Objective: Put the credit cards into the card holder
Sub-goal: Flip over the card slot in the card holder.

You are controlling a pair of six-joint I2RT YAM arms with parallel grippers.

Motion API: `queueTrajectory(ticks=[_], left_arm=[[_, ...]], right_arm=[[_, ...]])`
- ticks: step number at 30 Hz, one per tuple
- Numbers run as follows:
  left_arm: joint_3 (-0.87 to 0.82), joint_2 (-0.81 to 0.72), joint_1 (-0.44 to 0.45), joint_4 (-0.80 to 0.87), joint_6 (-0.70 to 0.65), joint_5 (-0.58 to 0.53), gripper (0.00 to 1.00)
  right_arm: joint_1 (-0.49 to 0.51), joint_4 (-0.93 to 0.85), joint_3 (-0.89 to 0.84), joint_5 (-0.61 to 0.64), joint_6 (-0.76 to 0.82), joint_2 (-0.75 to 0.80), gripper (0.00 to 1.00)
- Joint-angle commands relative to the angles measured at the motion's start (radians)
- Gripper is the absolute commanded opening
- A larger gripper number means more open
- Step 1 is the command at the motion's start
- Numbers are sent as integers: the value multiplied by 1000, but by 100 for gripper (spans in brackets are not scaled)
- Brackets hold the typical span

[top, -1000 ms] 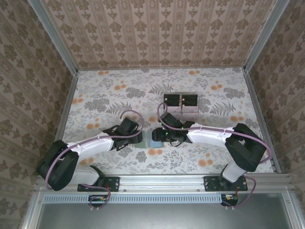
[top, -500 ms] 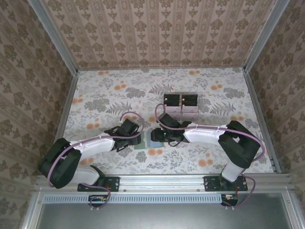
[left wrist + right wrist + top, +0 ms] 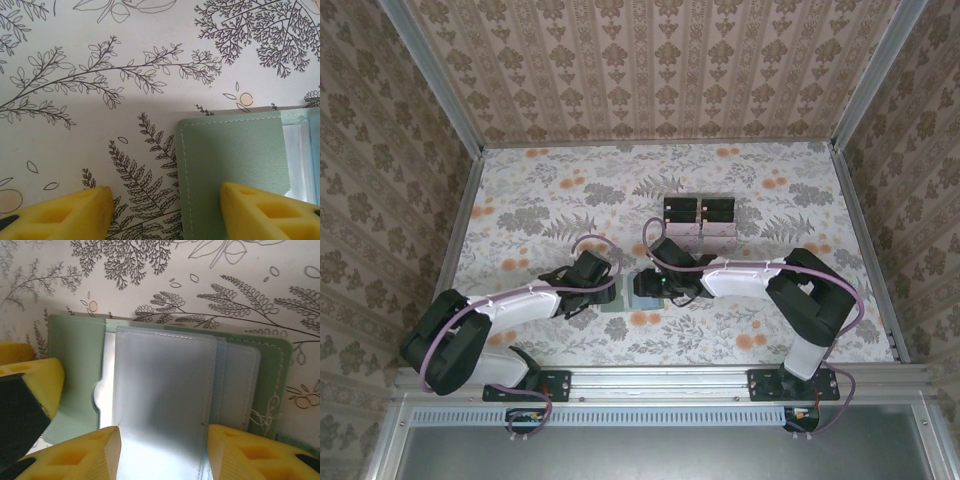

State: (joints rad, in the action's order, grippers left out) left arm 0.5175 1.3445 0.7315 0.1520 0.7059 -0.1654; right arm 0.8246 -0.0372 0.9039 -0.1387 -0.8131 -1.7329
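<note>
The table [image 3: 550, 190] is covered in a pale cloth printed with grey ferns and leaves and small orange flowers. Three walls [image 3: 650, 70] papered in a beige damask stripe close it in at the back and both sides, with bare metal posts at the corners. A metal rail [image 3: 660, 380] runs along the near edge and carries both arm bases.

Toward the back, right of centre, stands a clear tray [image 3: 700, 228] with black blocks [image 3: 698, 208] in it, well apart from the work.

The dull-green card holder [image 3: 75, 370] lies open and flat on the cloth near the middle of the table, between the two arms. The left hand [image 3: 165, 192] is released: its yellow fingers [image 3: 55, 215] stand wide apart, one over bare cloth, the other over the holder's left flap, and nothing is pinched between them.

The right hand [image 3: 162, 432] is part open over a grey-blue sleeve of the holder, one finger at each long edge. The sleeve lies over the holder's middle, just beside a paler stitched panel on its right. From above, both hands meet low over the holder [image 3: 615, 303].
</note>
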Motion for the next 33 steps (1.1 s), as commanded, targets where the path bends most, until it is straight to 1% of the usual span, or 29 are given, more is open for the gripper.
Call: queueTrajectory(ticks=[1,10,22,29,33], left_arm=[[-39,33,-6,-65,-4,9,62],[-46,33,-7,-84,-10,12,62],[-43,16,-13,-77,-14,3,63],[-43,-42,-59,-48,-10,14,66],[-42,-101,-104,-16,14,22,71]], right_arm=[[-10,79,-16,-71,-32,-22,50],[-26,217,-51,-158,-99,-22,50],[-27,213,-49,-157,-101,-22,50],[-28,215,-44,-165,-103,-23,50],[-19,205,-23,-174,-104,-22,50]])
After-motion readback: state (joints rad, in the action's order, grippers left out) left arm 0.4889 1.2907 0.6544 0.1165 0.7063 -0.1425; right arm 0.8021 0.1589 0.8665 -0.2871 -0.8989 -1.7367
